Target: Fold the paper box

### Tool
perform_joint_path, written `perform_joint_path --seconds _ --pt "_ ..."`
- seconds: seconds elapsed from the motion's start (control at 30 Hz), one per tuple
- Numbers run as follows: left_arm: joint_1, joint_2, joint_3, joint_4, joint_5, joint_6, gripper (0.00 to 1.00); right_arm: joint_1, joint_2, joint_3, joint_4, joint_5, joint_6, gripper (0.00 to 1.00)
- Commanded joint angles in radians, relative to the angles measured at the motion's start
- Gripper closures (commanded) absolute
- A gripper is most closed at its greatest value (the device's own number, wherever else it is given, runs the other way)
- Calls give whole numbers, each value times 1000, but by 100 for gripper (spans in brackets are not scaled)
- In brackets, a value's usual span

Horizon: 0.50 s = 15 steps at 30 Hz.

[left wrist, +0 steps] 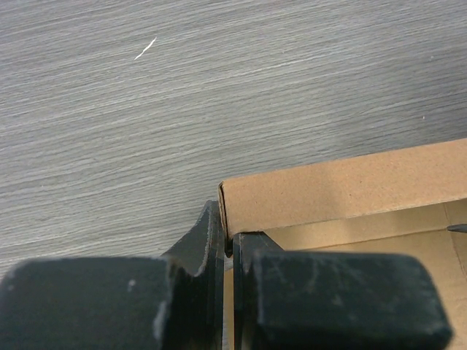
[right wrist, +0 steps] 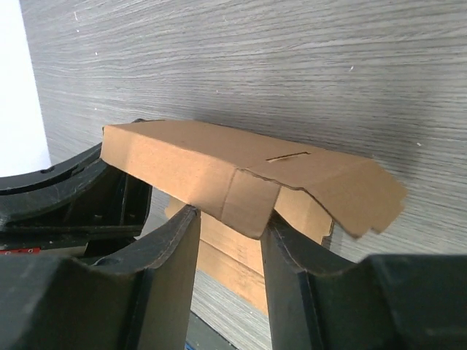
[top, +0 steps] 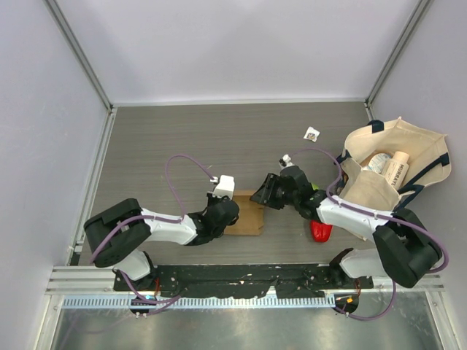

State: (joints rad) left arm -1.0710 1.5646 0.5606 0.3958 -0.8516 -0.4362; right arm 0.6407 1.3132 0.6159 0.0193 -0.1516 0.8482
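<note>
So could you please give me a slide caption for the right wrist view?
Right fingers straddling a folded flap of the brown paper box above the grey woodgrain table.

Take the paper box (top: 249, 216) as your landmark: your left gripper (top: 228, 211) sits at its left edge, your right gripper (top: 268, 193) at its right, the tote bag (top: 394, 171) well right.

Even, bright light; soft shadows.
Wrist views blur the near fingers (left wrist: 328, 299); the table (top: 219, 138) stays sharp, without glare.
</note>
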Motion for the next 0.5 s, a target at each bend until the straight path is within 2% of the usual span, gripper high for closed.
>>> perform_joint_path --seconds 0.0,0.03,0.1,0.13,0.23,0.33,0.47 --pt "2 -26 13 -32 0 -12 100 -27 -37 -41 225 -59 72 55" --pt "2 -28 12 -38 2 -15 100 -27 -63 -21 111 -43 48 55" --pt "3 -34 7 -38 -4 -16 100 -23 -95 37 -13 -2 -32 52" --pt "3 -35 7 -38 -4 -19 100 -15 -113 54 -150 16 -59 51" --pt "2 -34 5 -37 -9 -30 100 16 -199 116 -306 130 -133 48" --pt "3 -21 9 -38 -12 -42 100 19 -244 148 -309 182 -158 45" --pt "3 -8 24 -51 -12 -44 100 19 -128 208 -303 179 -172 47"
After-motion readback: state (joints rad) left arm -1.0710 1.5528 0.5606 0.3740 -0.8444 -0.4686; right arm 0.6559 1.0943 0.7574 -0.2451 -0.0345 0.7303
